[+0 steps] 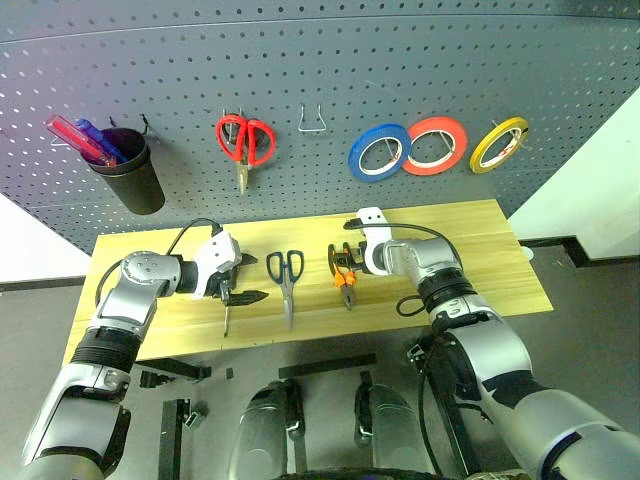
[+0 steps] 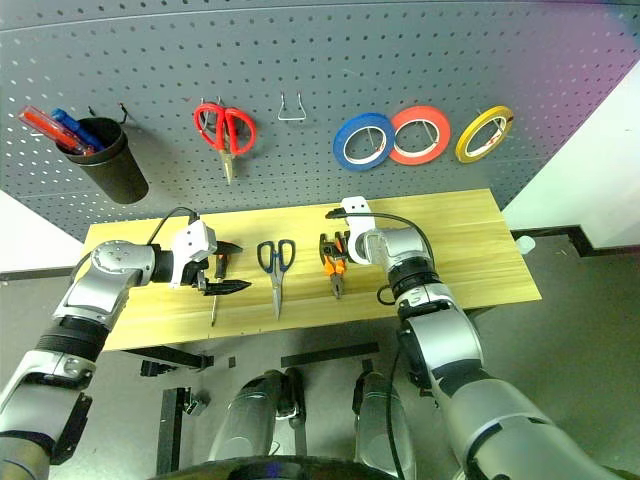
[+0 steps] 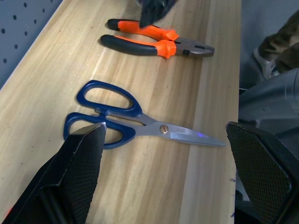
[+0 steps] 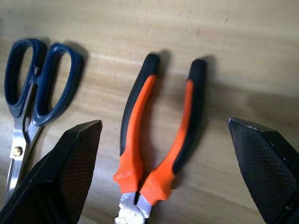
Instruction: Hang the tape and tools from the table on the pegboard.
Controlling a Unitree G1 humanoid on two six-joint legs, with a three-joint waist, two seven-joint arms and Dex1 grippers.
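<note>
Right gripper (image 4: pixel 163 154) wide open over pliers (image 4: pixel 159 140), empty, scissors (image 4: pixel 32 93) beside.

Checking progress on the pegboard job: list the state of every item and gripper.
blue tape: hung on pegboard
pliers: flat on table, handles spread
blue scissors: flat on table, shut
screwdriver: lying on table
red scissors: hung, shut
left gripper: open, empty
right gripper: open over pliers
</note>
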